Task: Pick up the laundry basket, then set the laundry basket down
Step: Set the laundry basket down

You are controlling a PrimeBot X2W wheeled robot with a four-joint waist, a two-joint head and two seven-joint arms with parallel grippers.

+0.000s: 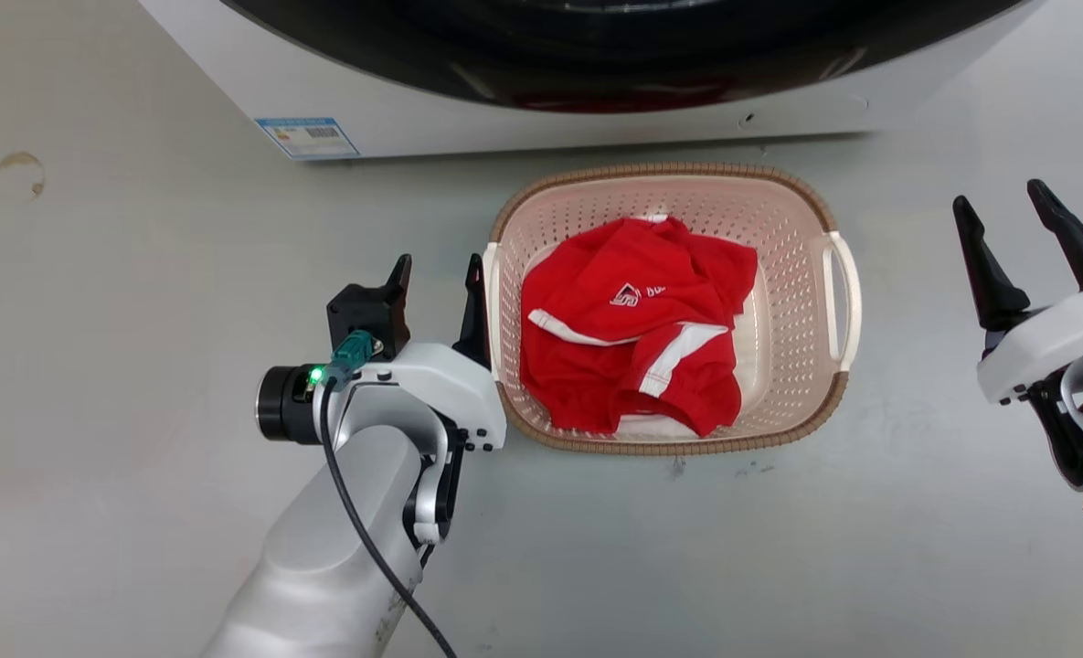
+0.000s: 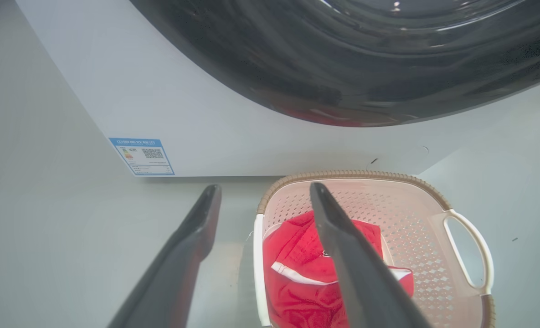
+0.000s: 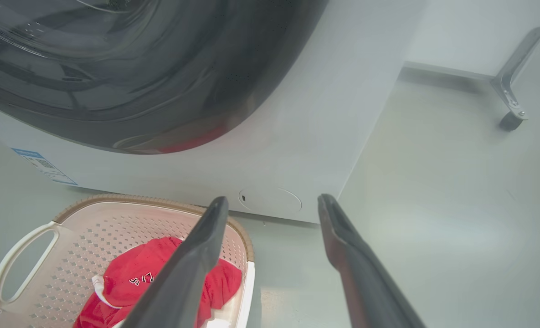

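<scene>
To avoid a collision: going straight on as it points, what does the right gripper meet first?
Probably the washer, near the round cover low on its white front: that lies between the fingertips of the right gripper. Depth is unclear.

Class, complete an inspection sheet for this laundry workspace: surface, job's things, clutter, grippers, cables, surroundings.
Surface: pale floor, one round mark at left.
Job's things: laundry basket on the floor before the washer, red garment inside.
Clutter: nothing seen.
Grippers: left gripper open beside the basket's left handle; right gripper open, apart from the basket.
Cables: black cable along the left forearm.
Surroundings: white washer, dark door, blue label.
</scene>
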